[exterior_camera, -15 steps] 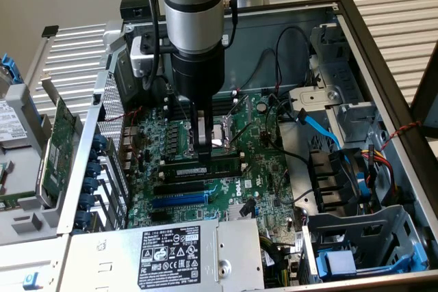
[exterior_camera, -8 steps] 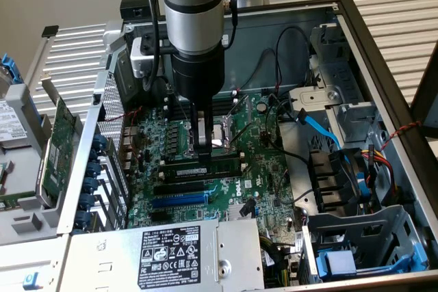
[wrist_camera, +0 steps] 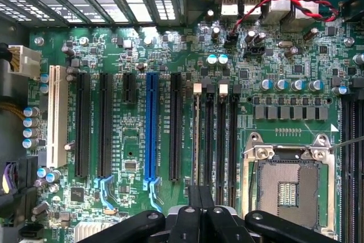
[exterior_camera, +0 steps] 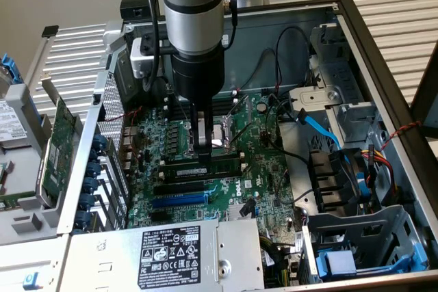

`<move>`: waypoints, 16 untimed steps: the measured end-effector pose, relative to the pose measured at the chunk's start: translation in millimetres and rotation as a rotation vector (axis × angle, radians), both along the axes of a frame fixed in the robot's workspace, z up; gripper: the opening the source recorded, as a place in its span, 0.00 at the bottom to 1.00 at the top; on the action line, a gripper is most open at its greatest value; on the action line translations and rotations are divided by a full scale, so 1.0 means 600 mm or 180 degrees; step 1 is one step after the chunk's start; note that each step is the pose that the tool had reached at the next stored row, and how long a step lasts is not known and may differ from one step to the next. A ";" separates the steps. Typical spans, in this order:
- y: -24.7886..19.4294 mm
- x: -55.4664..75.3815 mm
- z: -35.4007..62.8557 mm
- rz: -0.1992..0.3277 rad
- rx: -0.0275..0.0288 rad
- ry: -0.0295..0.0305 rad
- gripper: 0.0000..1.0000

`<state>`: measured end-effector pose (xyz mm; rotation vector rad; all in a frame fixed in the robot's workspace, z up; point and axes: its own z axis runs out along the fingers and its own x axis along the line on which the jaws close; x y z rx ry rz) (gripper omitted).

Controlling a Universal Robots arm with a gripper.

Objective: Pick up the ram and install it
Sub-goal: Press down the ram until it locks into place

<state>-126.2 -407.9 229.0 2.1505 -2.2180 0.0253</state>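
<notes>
Found the gripper (exterior_camera: 204, 145) in the exterior view low inside the open computer case (exterior_camera: 383, 52), jaws closed with nothing seen between them, tips down at the top edge of the ram (exterior_camera: 205, 168). Saw the ram lying along a memory slot on the motherboard (exterior_camera: 260, 169), just beside the processor socket (exterior_camera: 220, 135). Judged the step in hand as the install itself, pick-up done and the stick being pressed home. Could not tell whether it was fully seated. Judged that finishing called for straight, even pressure along the stick until the end clips caught. Noted a black power supply label (exterior_camera: 174, 254) towards the front, with what looked like a Dell mark and rows of print too fine to read. Turned to the wrist view: found the closed gripper (wrist_camera: 200, 214) right over the bank of memory slots (wrist_camera: 222, 140), the ram (wrist_camera: 197, 135) edge-on in the slot nearest the blue slot (wrist_camera: 151, 123), the processor socket (wrist_camera: 287, 186) on the other side. Made out only faint white board lettering, none legible.
</notes>
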 end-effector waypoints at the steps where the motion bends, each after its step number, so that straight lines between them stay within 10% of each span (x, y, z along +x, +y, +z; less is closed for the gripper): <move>1: -0.0001 0.000 0.000 0.0000 0.0000 0.0000 0.11; 16: -0.0007 -0.003 -0.005 0.0002 0.0002 -0.0013 0.11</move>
